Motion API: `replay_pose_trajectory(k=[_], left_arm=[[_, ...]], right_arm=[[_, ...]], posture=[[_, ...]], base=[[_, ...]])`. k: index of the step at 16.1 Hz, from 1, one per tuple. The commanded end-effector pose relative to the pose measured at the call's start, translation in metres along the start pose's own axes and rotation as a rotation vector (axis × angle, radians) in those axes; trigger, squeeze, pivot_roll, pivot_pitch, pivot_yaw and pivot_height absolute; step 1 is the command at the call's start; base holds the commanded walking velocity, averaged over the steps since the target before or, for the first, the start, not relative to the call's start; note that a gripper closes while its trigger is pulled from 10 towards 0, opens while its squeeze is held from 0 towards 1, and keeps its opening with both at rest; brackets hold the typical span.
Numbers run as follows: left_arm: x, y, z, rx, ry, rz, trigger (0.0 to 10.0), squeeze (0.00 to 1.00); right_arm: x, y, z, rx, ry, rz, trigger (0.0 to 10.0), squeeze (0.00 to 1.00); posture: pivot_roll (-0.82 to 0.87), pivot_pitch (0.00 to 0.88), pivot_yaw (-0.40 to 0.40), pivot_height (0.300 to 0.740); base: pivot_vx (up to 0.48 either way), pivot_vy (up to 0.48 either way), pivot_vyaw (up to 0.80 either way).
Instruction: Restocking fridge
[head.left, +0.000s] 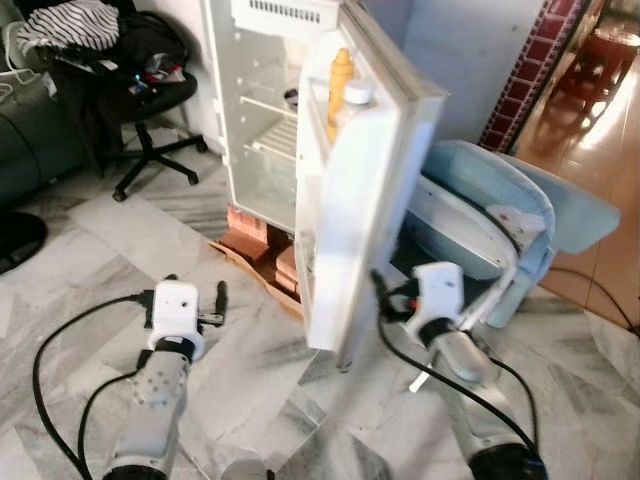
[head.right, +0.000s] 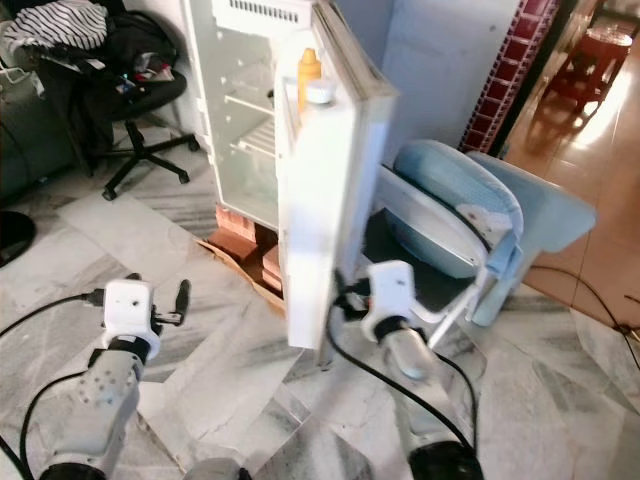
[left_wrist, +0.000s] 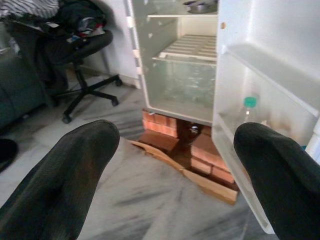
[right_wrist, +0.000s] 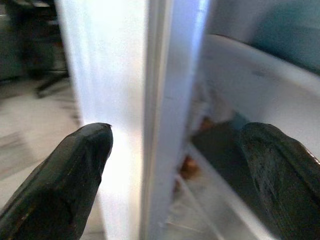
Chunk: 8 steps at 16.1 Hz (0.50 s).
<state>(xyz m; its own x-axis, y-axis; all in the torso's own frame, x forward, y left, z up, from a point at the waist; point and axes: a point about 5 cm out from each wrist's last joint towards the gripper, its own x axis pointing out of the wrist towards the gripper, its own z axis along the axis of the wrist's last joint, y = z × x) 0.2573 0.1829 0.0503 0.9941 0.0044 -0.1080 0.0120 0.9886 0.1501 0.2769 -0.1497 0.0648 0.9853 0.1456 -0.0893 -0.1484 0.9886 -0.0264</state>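
Observation:
A small white fridge (head.left: 262, 150) stands open on red bricks (left_wrist: 162, 131). Its door (head.left: 365, 200) swings out toward me. The door's top shelf holds an orange bottle (head.left: 340, 78) and a white-capped bottle (head.left: 358, 94). A green-capped bottle (left_wrist: 248, 107) sits in a lower door shelf. My right gripper (right_wrist: 175, 135) is open, its fingers either side of the door's lower outer edge (head.left: 350, 330). My left gripper (left_wrist: 172, 140) is open and empty, well above the floor and aimed at the fridge's inside.
A black office chair (head.left: 150, 100) piled with clothes stands at the back left, beside a dark sofa (head.left: 30, 145). A pale blue plastic seat (head.left: 490, 205) leans right behind the door. Flattened cardboard (left_wrist: 202, 181) lies under the bricks. Black cables (head.left: 55, 350) trail on the marble floor.

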Motion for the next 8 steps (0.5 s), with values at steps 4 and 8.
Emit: replay_pose_trajectory(k=[4, 8], left_arm=[[-0.022, -0.006, -0.003, -0.029, -0.015, -0.037, 10.0, 0.00], [-0.027, -0.013, -0.001, -0.040, -0.014, -0.069, 10.0, 0.00]], right_arm=[[-0.027, -0.031, 0.007, -0.014, -0.073, -0.202, 10.0, 0.00], [-0.044, -0.027, -0.006, 0.013, -0.034, -0.209, 10.0, 0.00]], posture=[[0.14, 0.012, -0.014, 0.740], [0.12, 0.016, -0.001, 0.740]], base=[[0.068, 0.000, 0.00], [0.344, 0.000, 0.00]])
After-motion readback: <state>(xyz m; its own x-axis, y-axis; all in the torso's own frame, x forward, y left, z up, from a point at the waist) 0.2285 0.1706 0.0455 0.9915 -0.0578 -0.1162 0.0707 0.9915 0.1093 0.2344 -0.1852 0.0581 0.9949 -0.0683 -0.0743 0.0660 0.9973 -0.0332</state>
